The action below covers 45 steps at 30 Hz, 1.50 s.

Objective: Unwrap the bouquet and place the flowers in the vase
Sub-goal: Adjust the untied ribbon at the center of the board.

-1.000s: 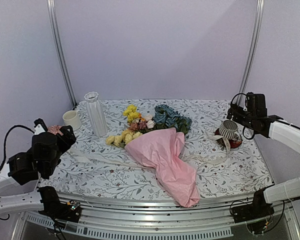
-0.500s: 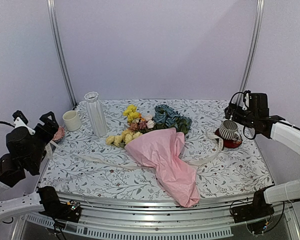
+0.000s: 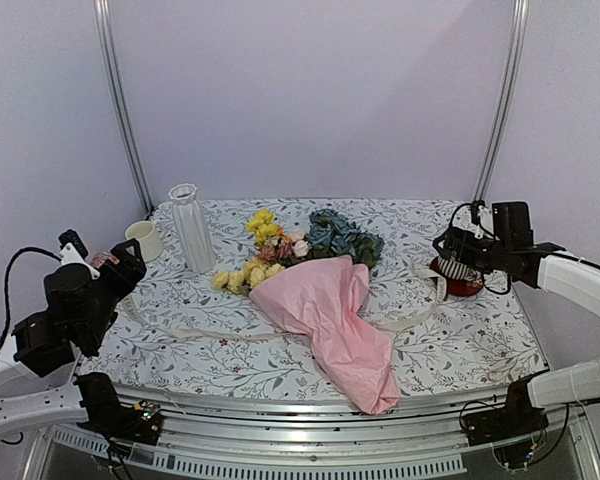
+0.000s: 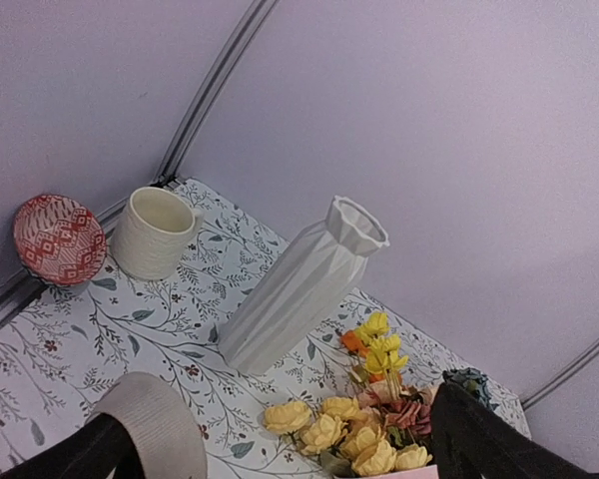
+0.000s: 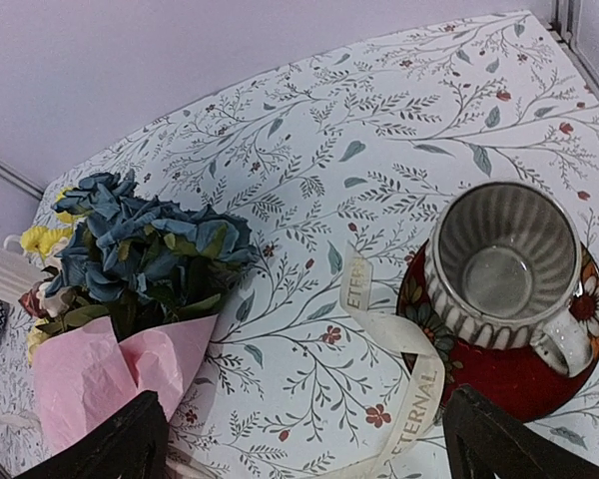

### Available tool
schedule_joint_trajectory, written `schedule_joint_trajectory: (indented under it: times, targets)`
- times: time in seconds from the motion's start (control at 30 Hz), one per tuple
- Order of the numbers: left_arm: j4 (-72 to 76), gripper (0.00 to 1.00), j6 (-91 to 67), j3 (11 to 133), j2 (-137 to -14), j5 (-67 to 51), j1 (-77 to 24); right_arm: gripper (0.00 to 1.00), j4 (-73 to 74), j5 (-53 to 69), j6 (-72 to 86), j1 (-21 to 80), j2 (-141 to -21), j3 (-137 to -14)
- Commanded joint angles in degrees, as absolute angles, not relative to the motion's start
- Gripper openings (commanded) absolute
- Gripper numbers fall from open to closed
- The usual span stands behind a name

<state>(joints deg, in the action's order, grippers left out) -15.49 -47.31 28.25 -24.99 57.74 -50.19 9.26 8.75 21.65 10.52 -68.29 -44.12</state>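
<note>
one vase (image 3: 191,228); one bouquet (image 3: 325,300) right of it. two cups: cream mug (image 4: 155,233) left of the vase, ribbed cup (image 5: 504,259) far right. one red patterned bowl (image 4: 59,239), one red saucer (image 5: 499,384), seemingly one ribbon (image 5: 419,379).

1. Left pincer (image 3: 102,257): black fingers, with a bulky black wrist block behind and a white arm shell beyond.
2. Right pincer (image 3: 448,248): the same black and white.
3. A black cable (image 3: 20,262) loops behind the left pincer.

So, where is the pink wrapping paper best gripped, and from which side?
Probably the pink wrapping paper at its narrow lower end, from above: there it gathers into a slim bunch pointing at the near edge of the table, away from the flowers.
</note>
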Motion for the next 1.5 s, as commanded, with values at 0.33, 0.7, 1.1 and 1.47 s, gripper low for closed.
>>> schedule_joint_trajectory:
  times: [0.33,0.7,1.1,1.47]
  targets:
    - [-12.9,0.93,-46.8,28.2,-24.7,57.1,-49.6,0.91,27.0,-13.2,43.1,21.3,-80.3,-48.9]
    - [-13.9,0.93,-46.6,27.7,-22.6,57.5,-49.6,0.80,23.4,-12.2,42.9,21.3,-90.7,-49.0]
    - [-14.3,0.93,-46.0,27.2,-22.3,59.0,-49.6,0.27,19.9,-12.5,43.2,21.3,-95.2,-49.8]
    - [-20.2,0.90,-50.9,25.3,-19.4,63.8,-49.1,0.03,22.2,-18.0,40.2,17.9,-89.8,-57.1]
